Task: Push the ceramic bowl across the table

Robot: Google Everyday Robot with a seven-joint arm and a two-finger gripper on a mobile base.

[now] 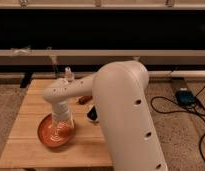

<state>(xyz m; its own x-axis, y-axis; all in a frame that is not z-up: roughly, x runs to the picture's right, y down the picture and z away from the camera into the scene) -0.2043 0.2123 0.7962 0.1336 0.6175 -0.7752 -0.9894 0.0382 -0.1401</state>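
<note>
The orange-red ceramic bowl (54, 134) with pale swirl marks sits on the front left part of the light wooden table (31, 106). My white arm reaches in from the right and bends down over it. My gripper (62, 121) points down into the bowl, at its right inner side, and hides part of the rim there.
A small bottle (68, 74) stands at the table's back edge. A dark object (91, 114) and a reddish-brown thing (85, 100) lie mid-table, partly behind my arm. A blue device (185, 96) with black cables lies on the floor at the right. A dark wall runs behind.
</note>
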